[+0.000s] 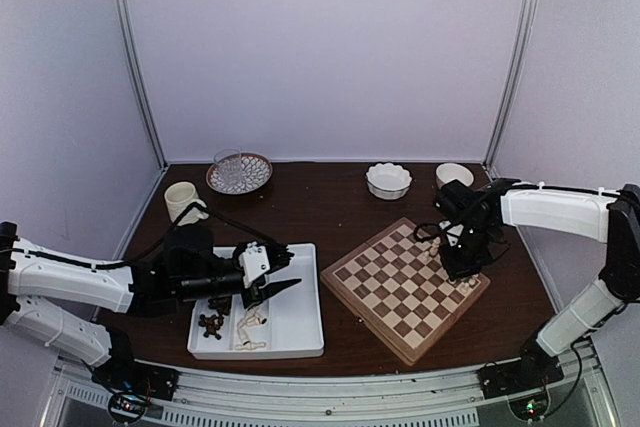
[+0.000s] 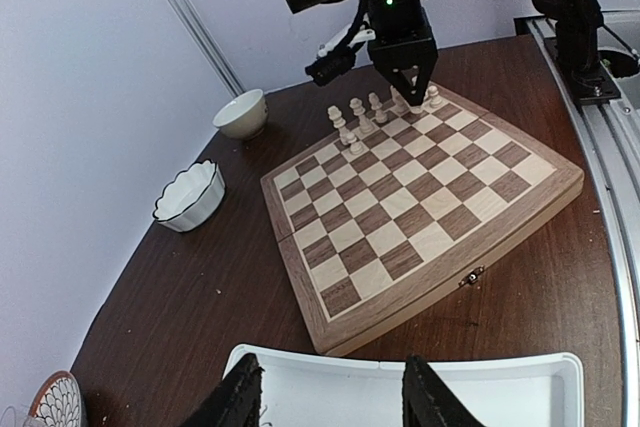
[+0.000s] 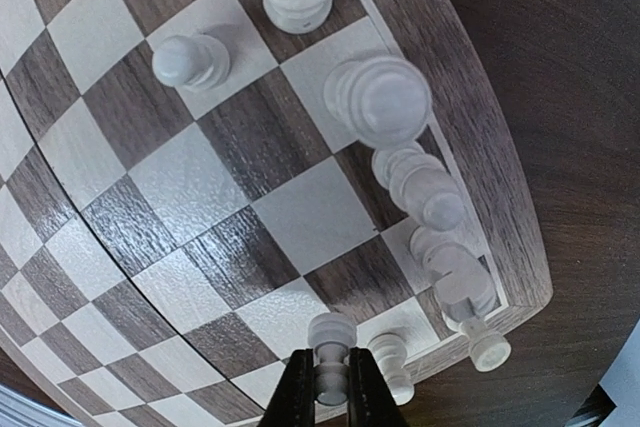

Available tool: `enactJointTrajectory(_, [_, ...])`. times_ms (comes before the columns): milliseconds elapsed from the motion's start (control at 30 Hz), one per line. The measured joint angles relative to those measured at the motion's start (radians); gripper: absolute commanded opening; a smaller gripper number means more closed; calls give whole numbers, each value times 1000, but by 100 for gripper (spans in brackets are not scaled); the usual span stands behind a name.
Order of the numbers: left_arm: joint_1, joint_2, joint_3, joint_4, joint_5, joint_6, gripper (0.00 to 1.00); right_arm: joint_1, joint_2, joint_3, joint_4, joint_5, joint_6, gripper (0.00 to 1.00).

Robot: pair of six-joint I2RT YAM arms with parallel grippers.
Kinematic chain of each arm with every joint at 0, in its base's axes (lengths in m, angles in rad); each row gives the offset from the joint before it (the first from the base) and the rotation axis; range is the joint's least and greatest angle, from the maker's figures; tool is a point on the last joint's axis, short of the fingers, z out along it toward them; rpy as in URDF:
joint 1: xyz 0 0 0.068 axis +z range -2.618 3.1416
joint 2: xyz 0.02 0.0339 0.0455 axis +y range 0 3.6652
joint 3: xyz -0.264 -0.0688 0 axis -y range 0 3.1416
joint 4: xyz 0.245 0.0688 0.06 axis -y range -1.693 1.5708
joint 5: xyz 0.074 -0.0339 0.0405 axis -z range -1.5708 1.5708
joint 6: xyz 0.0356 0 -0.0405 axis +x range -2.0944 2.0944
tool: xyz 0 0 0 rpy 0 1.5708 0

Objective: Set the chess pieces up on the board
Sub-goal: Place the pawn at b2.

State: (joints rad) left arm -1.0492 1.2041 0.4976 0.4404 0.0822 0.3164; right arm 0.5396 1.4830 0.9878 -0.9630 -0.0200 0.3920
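Observation:
The board (image 1: pixel 400 292) lies right of centre, with several cream chess pieces (image 2: pixel 352 119) standing along its edge nearest the right arm. My right gripper (image 3: pixel 330 362) is shut on a cream chess piece (image 3: pixel 331 335), held upright low over a square near the board's corner, next to another cream piece (image 3: pixel 390 352). Whether its base touches the board I cannot tell. My left gripper (image 1: pixel 289 272) is open and empty above the white tray (image 1: pixel 296 325). In the tray lie dark pieces (image 1: pixel 212 325) and cream pieces (image 1: pixel 250 328). The left wrist view shows its fingertips (image 2: pixel 243 379) over the tray rim (image 2: pixel 400 359).
At the back left are a cream mug (image 1: pixel 184 200) and a patterned plate with a glass (image 1: pixel 238 172). Behind the board stand a scalloped white bowl (image 1: pixel 388 179) and a plain white bowl (image 1: pixel 454 174). Enclosure walls stand on three sides.

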Motion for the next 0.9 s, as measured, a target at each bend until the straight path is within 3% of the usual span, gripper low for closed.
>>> enactJointTrajectory(900, [0, -1, 0, 0, 0, -2, 48, -56, 51, -4, 23, -19, 0, 1])
